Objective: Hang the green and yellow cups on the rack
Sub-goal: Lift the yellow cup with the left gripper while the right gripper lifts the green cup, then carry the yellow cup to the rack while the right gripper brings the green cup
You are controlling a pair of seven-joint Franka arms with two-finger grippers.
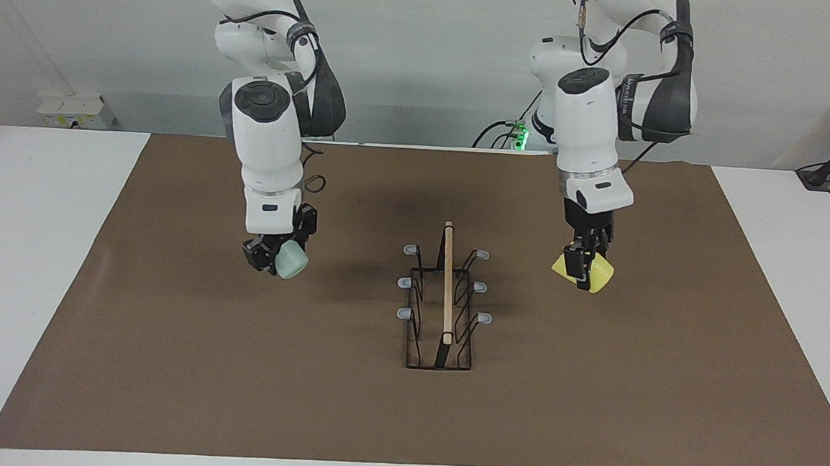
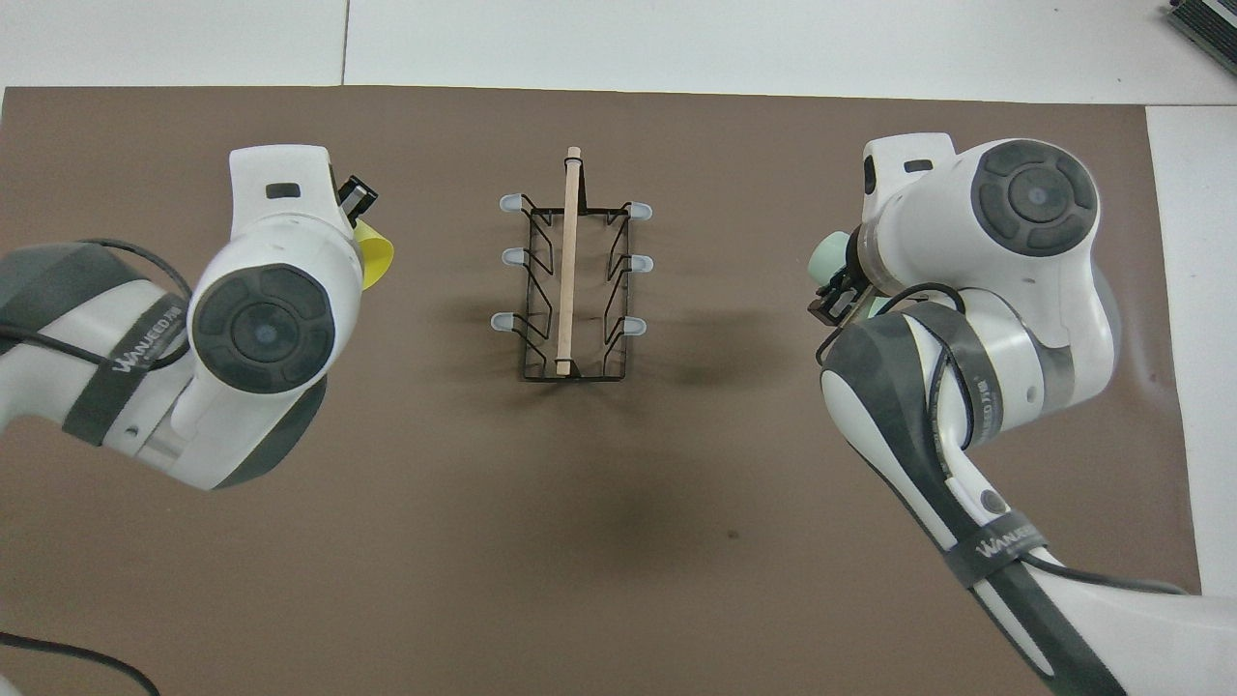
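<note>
Both arms are up over the brown mat on the table (image 1: 66, 168), one on each side of the black thin-wire cup rack with its light wooden top bar (image 1: 445, 292) and six grey-tipped prongs, all bare.

Toward the left arm's end of the rack, the left end effector (image 1: 584, 266) points down at a clear slant from a near-vertical forearm and is clamped on the bright yellow tapered plastic cup (image 1: 598, 274), which hangs tilted, clear of the mat. Toward the right arm's end, the right end effector (image 1: 270, 253) hangs nearly plumb, clenched on the pale mint green tapered plastic cup (image 1: 291, 261); its closed bottom shows to me, so the mouth seems to face away toward the robots. From overhead, each wrist housing hides most of its cup, with only a sliver of yellow and a bit of mint peeking out.

The step in hand, as I read it, is carrying both cups in to the rack. To do it well, I'd say each cup needs turning so its open mouth faces the prong it is meant for, then sliding on along the prong's own slant, not dropped from above. The rack looks light, so a sideways knock could shove it. Taking prongs on different sides keeps the arms apart. Let go only once the cup sits fully on its prong.
</note>
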